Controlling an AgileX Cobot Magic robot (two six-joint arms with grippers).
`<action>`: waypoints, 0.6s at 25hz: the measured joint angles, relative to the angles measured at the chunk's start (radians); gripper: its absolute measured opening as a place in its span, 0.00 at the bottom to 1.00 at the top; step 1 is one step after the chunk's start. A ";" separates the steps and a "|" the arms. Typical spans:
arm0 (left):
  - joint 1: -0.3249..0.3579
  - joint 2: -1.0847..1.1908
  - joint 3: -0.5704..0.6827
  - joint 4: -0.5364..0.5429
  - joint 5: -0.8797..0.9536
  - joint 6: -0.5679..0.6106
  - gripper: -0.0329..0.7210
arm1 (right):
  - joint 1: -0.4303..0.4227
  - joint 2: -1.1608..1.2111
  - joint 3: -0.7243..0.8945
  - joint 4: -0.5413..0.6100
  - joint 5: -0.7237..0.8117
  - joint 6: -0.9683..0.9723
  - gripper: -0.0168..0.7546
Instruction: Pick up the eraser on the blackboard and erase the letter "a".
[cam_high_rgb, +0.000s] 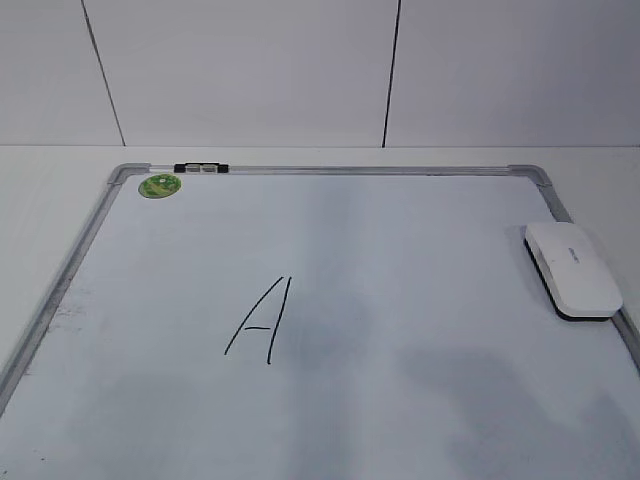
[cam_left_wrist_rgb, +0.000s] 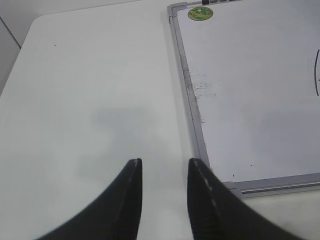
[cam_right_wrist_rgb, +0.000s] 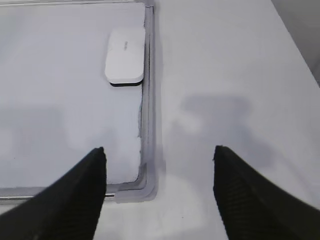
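The white eraser (cam_high_rgb: 573, 270) lies on the blackboard (cam_high_rgb: 400, 230) against its right frame; it also shows in the right wrist view (cam_right_wrist_rgb: 125, 55). A large capital "A" (cam_high_rgb: 262, 320) is drawn mid-board. No small lowercase "a" shows in any view. My right gripper (cam_right_wrist_rgb: 159, 149) is open and empty, hovering above the board's near right corner (cam_right_wrist_rgb: 145, 180), well short of the eraser. My left gripper (cam_left_wrist_rgb: 163, 161) is open and empty over the bare table beside the board's left frame (cam_left_wrist_rgb: 192, 105). Neither gripper appears in the exterior view.
A round green sticker (cam_high_rgb: 160, 184) sits at the board's far left corner, next to a small black clip (cam_high_rgb: 200, 168) on the top frame. The sticker also shows in the left wrist view (cam_left_wrist_rgb: 200, 13). White table (cam_left_wrist_rgb: 90, 75) surrounds the board; a wall stands behind.
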 joint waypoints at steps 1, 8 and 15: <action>0.002 0.000 0.000 0.000 0.000 0.000 0.36 | -0.016 0.000 0.000 0.000 0.000 -0.002 0.72; 0.042 0.000 0.000 0.000 0.000 0.000 0.35 | -0.100 0.000 0.000 -0.002 0.000 -0.002 0.72; 0.085 0.000 0.000 0.000 0.000 0.000 0.36 | -0.152 0.000 0.000 -0.002 0.000 -0.002 0.72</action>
